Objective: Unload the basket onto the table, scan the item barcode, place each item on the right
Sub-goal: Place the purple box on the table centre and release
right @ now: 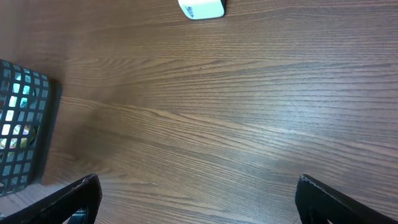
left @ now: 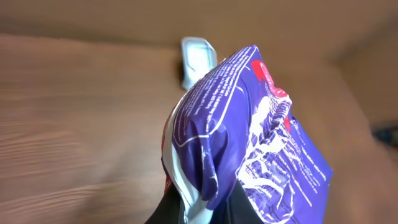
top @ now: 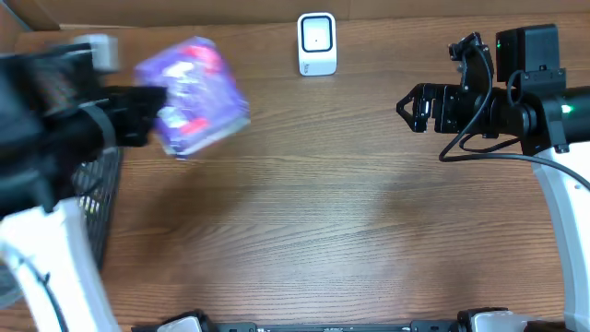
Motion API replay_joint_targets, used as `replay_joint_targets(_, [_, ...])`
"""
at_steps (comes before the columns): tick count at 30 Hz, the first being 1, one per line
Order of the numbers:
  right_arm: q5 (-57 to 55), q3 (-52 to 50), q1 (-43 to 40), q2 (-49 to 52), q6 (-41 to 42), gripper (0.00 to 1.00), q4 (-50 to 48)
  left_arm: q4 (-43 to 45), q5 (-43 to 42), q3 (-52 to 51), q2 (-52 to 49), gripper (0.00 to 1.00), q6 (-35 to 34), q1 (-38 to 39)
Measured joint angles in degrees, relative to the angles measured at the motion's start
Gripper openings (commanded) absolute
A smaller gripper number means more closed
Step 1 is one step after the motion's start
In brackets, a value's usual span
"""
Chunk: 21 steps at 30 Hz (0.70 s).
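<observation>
I am holding a crinkly purple foil packet (top: 194, 92) in my left gripper (top: 152, 115), not yet scanned at the far small white scanner (top: 316, 43); my right gripper (top: 412, 108) is hanging wide.

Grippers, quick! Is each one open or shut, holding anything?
Left gripper: shut on the purple bag.
Right gripper: open, empty.

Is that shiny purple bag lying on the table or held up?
Held up: the left tool is shut on the shiny purple plastic bag at its lower edge, clear of the wooden table.
</observation>
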<state>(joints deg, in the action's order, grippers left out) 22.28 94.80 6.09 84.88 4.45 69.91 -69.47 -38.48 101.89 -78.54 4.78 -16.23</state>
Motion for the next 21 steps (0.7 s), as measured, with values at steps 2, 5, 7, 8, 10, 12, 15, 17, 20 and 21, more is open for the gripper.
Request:
replay_joint_targets(2, [0.0,0.0,0.0,0.0,0.0,1.0,0.0,0.0,2.2,-0.9,-2.8,0.04,1.5,6.1])
replay_joint_targets(5, [0.0,0.0,0.0,0.0,0.0,1.0,0.0,0.5,5.9,-2.1,-8.0,0.04,2.7,13.6])
replay_joint_targets(7, [0.0,0.0,0.0,0.0,0.0,1.0,0.0,0.8,8.3,-2.6,-12.5,0.04,3.0,17.9])
replay_joint_targets(8, [0.0,0.0,0.0,0.0,0.0,1.0,0.0,1.3,9.4,-2.8,-14.9,0.04,3.1,19.6])
replay_joint_targets(10, [0.0,0.0,0.0,0.0,0.0,1.0,0.0,2.2,11.8,-3.1,-18.9,0.04,2.8,22.3])
replay_joint_targets(12, [0.0,0.0,0.0,0.0,0.0,1.0,0.0,3.5,14.7,-3.3,-22.8,0.04,2.0,24.7])
replay_joint_targets(15, [-0.1,0.0,0.0,0.0,0.0,1.0,0.0,6.3,18.4,-3.4,-27.8,0.04,-0.3,27.5])
replay_joint_targets(17, [-0.3,0.0,0.0,0.0,0.0,1.0,0.0,8.4,19.8,-3.4,-30.7,0.04,-1.8,28.9])
replay_joint_targets(20, [-0.9,0.0,0.0,0.0,0.0,1.0,-0.1,11.3,21.0,-3.4,-34.7,0.04,-4.2,30.6])
replay_joint_targets(21, [-1.1,0.0,0.0,0.0,0.0,1.0,0.0,12.1,21.3,-3.4,-35.9,0.04,-5.0,31.0])
